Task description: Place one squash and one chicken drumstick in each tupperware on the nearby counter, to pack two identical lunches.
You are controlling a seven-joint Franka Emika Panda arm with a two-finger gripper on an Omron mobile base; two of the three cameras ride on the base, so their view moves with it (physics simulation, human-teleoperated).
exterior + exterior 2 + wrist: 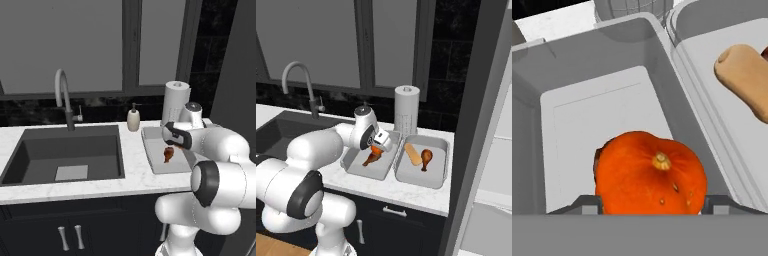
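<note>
Fingers [376, 148] are gripping the orange squash [650, 172] above the left tub [351, 161], where one drumstick [370, 159] is lying; the right tub [434, 181] is holding the tan squash [412, 153]. Released too high, the squash risks rolling out onto the table [406, 192].

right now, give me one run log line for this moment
pincer: around orange squash, over left tupperware | left tub: drumstick | right tupperware: tan squash + drumstick
</note>
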